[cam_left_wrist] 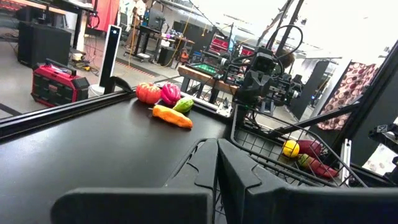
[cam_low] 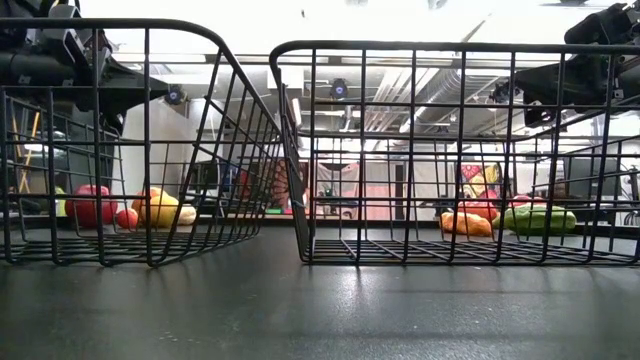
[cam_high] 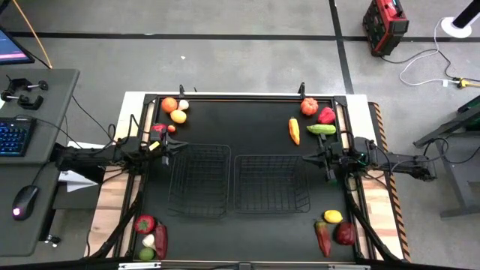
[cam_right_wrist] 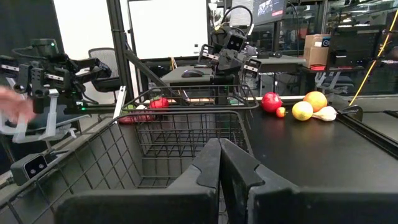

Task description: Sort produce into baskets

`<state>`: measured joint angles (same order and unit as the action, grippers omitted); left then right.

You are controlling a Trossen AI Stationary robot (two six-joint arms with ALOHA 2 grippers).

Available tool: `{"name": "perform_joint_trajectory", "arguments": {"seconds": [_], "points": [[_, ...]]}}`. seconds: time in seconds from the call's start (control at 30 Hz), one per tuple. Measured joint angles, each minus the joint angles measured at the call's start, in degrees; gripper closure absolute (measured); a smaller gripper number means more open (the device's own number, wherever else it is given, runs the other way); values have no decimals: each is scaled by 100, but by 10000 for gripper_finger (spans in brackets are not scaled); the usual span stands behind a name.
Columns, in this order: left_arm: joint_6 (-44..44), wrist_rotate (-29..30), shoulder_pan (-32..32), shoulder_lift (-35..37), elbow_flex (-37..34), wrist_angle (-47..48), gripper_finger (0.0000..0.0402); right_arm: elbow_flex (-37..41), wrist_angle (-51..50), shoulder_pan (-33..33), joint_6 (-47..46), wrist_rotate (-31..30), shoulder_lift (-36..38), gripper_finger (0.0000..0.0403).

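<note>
Dark fingers of the left gripper (cam_left_wrist: 214, 163) and right gripper (cam_right_wrist: 219, 163) are pressed together, holding nothing, beside the empty baskets (cam_high: 199, 202) at centre; produce (cam_high: 312, 120) waits in the four table corners, likely awaiting the first pick.

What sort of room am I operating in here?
Probably a robotics lab or workshop: a desk with a keyboard and mouse sits beside the table, with a red equipment case on the taped concrete floor.
</note>
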<state>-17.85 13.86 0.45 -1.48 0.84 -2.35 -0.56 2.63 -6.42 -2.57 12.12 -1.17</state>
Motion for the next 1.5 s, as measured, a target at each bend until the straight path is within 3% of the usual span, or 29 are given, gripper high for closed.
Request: {"name": "perform_joint_trajectory", "arguments": {"seconds": [0.37,0.5,0.63,0.73,0.8,0.97,1.23,1.5], "points": [[-44,217,5,0,0,-99,402,-2,-2,0,0,0,0,402],[-1801,116,-9,-10,4,-1157,401,0,-1,-2,0,0,0,402],[-2759,811,-4,-10,4,-2397,402,0,-1,0,0,0,2,402],[-2904,1574,-4,-42,7,-3113,402,-1,0,0,0,0,0,402],[-2871,1708,8,-121,182,-3043,401,-1,-2,-1,0,0,1,402],[-2685,1268,236,-846,1443,-1021,367,-2,-1,-1,0,0,0,402],[-593,1181,1447,-3054,4741,3617,244,-1,-1,0,0,1,2,402],[743,-175,2916,-5848,6447,5505,180,-2,-2,-2,0,0,1,402]]}}
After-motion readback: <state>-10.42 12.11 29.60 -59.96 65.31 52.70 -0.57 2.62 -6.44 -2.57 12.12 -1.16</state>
